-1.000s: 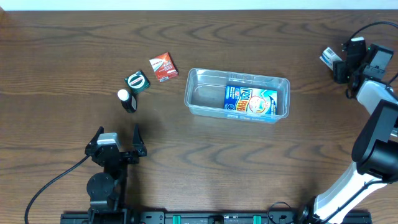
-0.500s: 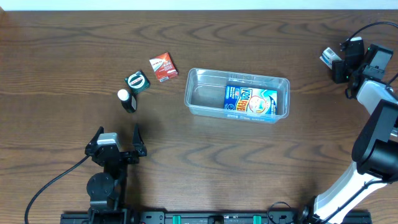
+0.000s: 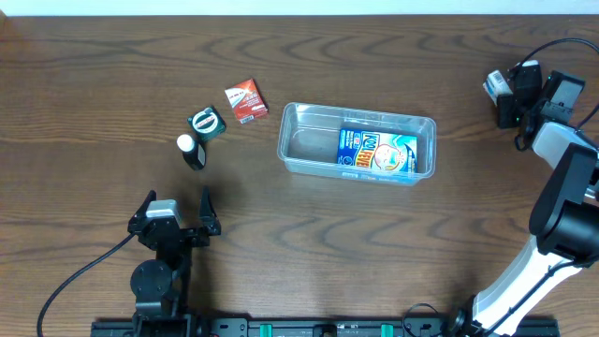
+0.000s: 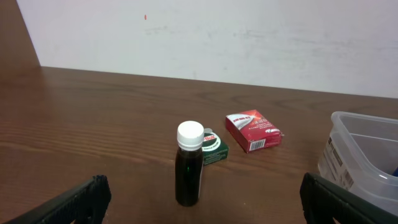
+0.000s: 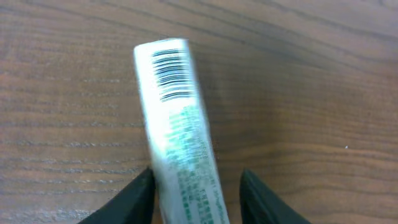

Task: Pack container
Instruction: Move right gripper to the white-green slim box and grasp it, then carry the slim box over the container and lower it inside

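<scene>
The container [image 3: 299,140] is a clear plastic bin at mid-table, also seen at the right edge of the left wrist view [image 4: 367,155]. A blue printed packet [image 3: 377,152] lies in its right half. My right gripper [image 3: 506,97] is at the far right of the table, and its fingers [image 5: 198,186] straddle a white packet with a barcode [image 5: 177,124]. The left finger touches the packet and a small gap shows at the right finger. My left gripper [image 3: 178,213] is open and empty, near the front edge. A dark bottle with a white cap [image 4: 189,167] stands ahead of it.
A green round-faced packet [image 3: 206,123] and a red box [image 3: 245,100] lie left of the container, with the bottle [image 3: 191,151] just below them. In the left wrist view the green packet [image 4: 214,149] and red box [image 4: 254,131] lie behind the bottle. A white wall stands beyond the table.
My right gripper and the white packet between its fingers have shifted slightly to the left. The left arm and the other things have not moved.
</scene>
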Robot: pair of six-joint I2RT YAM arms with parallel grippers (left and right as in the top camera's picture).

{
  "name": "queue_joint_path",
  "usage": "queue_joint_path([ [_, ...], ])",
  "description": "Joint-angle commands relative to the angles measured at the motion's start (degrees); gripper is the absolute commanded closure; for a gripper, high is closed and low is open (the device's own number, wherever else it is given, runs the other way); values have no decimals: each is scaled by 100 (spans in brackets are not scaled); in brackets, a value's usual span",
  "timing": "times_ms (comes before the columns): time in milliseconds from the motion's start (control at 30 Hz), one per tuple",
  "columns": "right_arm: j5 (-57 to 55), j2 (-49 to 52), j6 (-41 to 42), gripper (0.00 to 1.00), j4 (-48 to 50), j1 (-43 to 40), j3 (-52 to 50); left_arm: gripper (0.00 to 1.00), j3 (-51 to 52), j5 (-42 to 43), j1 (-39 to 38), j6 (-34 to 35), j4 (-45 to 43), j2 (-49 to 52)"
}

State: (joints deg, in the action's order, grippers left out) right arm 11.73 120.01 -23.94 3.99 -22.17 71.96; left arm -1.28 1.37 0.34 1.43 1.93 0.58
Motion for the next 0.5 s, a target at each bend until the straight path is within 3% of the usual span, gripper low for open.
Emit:
queue_joint_path([
  [0, 74, 103, 111, 67, 11, -26, 103, 2, 105, -50, 35, -57, 212, -35],
  [133, 74, 61, 321, 85, 11, -26, 111, 2, 105, -50, 35, -57, 212, -35],
  [467, 98, -509, 748, 99, -170, -13, 111, 2, 105, -50, 35, -57, 212, -35],
])
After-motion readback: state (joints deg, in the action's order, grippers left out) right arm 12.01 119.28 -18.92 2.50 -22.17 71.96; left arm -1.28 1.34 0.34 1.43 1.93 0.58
